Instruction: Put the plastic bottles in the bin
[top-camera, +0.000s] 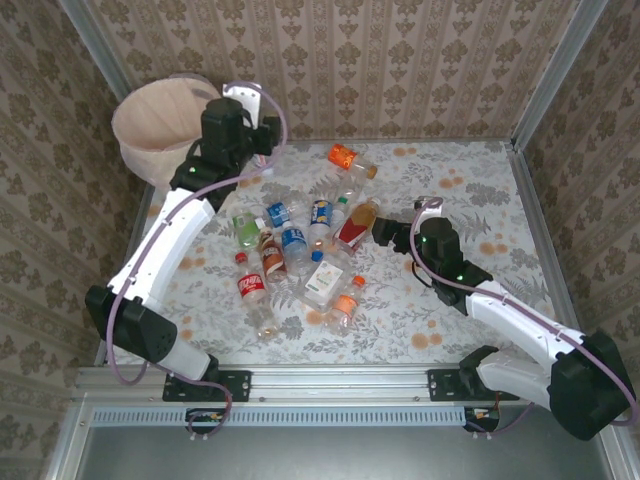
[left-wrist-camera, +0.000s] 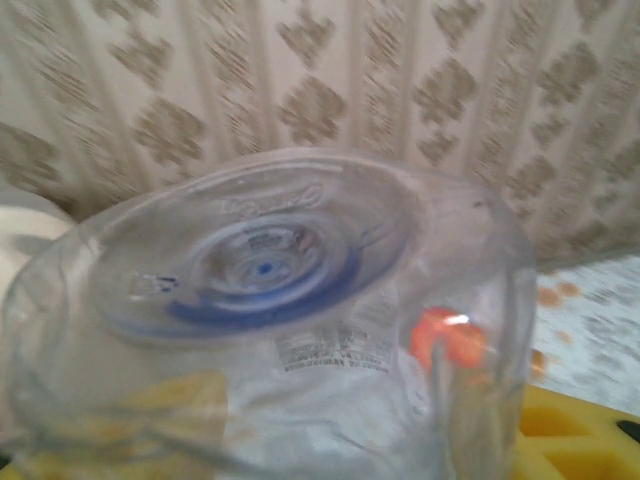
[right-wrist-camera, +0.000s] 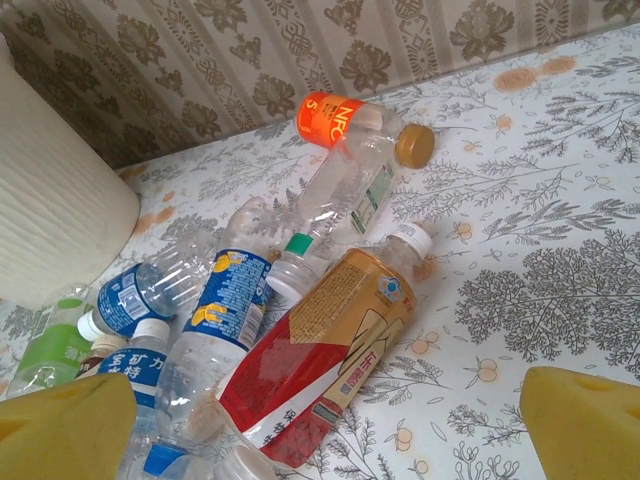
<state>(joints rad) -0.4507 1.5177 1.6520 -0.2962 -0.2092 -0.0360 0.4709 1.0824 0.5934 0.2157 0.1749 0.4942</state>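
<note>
table (top-camera: 470, 190): floral cloth | plastic bottles (top-camera: 300, 250): clustered mid-table | bin (top-camera: 135, 150): far-left corner

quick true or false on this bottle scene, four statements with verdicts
1. The right gripper is open with nothing between its fingers. True.
2. The bin lies tipped on its side. False: it stands upright at the far left.
3. The left gripper holds a clear bottle. True.
4. The orange-labelled bottle is inside the bin. False: it lies on the table, at the far end of the pile.
</note>
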